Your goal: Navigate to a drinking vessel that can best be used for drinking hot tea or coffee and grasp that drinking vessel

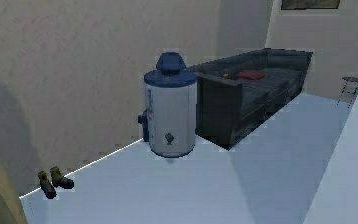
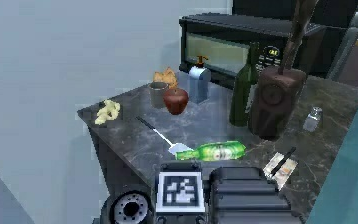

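This is a home. A dark sofa (image 1: 249, 85) sits upper right in the forward view. A microwave (image 2: 237, 45) and a green bottle (image 2: 219, 151) rest on a kitchen counter (image 2: 122, 128).

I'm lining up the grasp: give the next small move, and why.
Probably a short drive forward. In the arm side view the cup stands on the counter by the apple, well left of the arm, while a green bottle lies straight out from the arm; reaching now would likely meet the bottle, not the cup.
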